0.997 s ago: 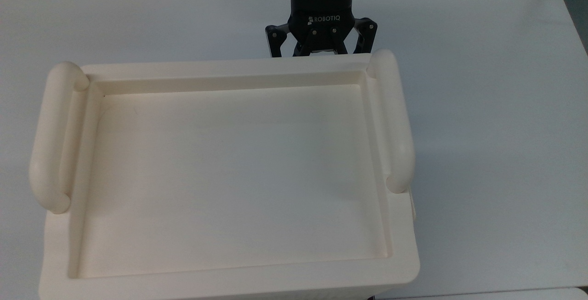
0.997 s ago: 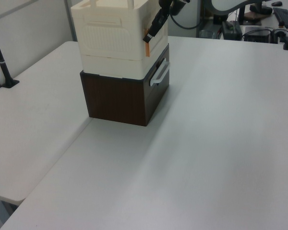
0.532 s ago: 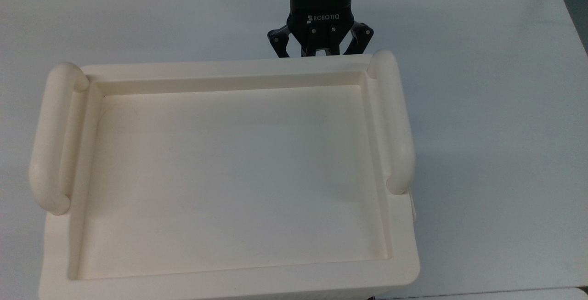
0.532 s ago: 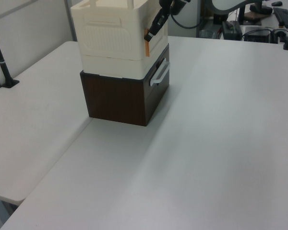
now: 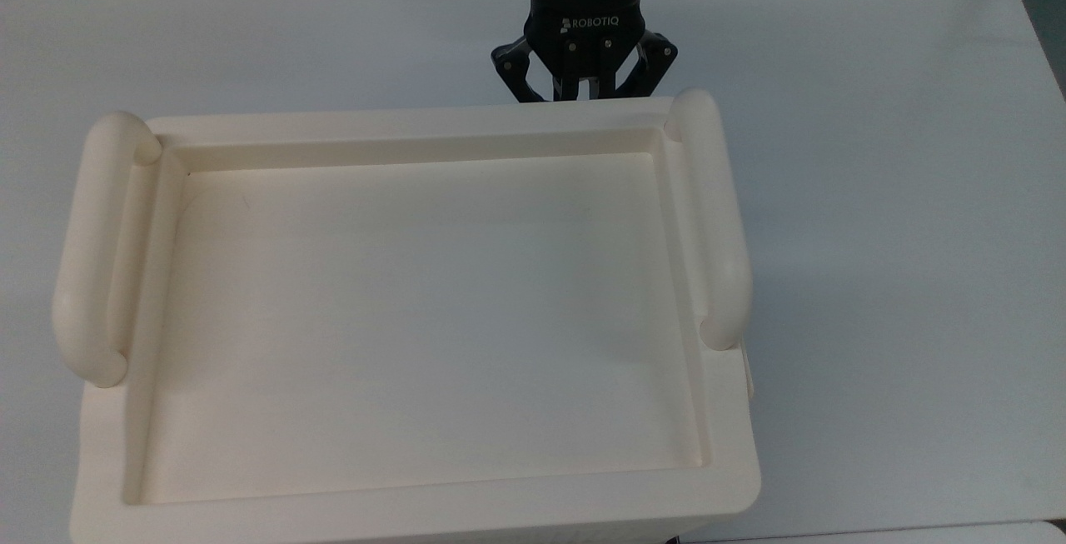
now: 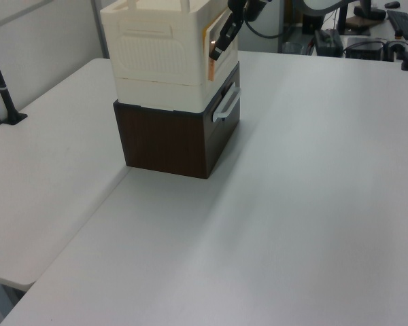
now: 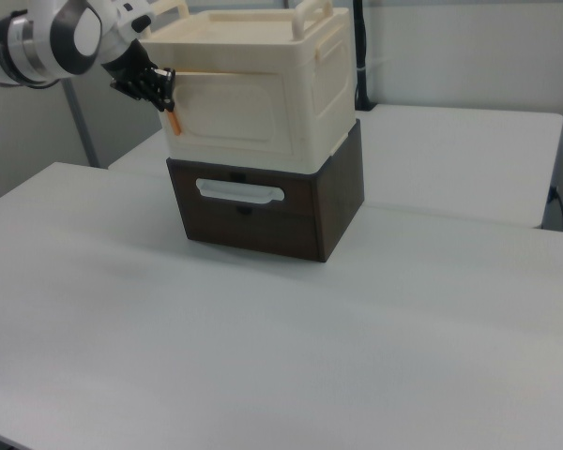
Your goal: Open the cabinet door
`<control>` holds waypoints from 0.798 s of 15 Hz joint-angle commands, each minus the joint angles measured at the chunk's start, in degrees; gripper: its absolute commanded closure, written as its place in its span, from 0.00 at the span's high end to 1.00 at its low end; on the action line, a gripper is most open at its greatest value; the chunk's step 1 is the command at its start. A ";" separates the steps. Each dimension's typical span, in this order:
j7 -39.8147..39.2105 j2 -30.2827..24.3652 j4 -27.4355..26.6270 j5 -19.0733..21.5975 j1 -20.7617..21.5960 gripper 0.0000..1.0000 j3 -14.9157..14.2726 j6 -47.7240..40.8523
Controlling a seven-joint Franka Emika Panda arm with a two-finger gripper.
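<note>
A white table [image 6: 313, 204] carries a dark brown wooden drawer box [image 7: 291, 220] with 1 pale bar handle [image 7: 239, 193], and on it the cabinet [image 5: 416, 311], a boxy cream plastic unit with a recessed tray top and 2 rounded tubular handles. The cabinet door [image 7: 230, 117], a flat rimmed panel, faces the right view's lower left, its edge at the gripper slightly ajar in the left view. The black gripper [image 7: 161, 90] is clamped on an orange tab near that edge; 1 second ago its fingers were spread wider.
</note>
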 commanded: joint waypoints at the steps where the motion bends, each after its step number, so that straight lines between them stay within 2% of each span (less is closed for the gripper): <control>1: 0.68 -2.77 -0.58 -0.08 -0.03 0.18 -0.50 -7.98; 3: 0.86 -3.83 -0.67 0.09 -0.03 0.19 -0.59 -11.67; 4: 0.77 -4.35 -0.67 0.18 -0.11 0.48 -0.68 -14.82; 6: 0.68 -5.58 -0.67 0.18 -0.38 0.77 -0.77 -20.45; 8: 0.51 -6.90 -0.58 0.35 -1.17 0.81 -0.68 -26.08; 10: 0.42 -8.75 -0.58 0.36 -1.17 0.91 -0.59 -32.76; 12: -0.19 -10.33 -0.49 0.36 -1.26 0.91 -0.59 -37.16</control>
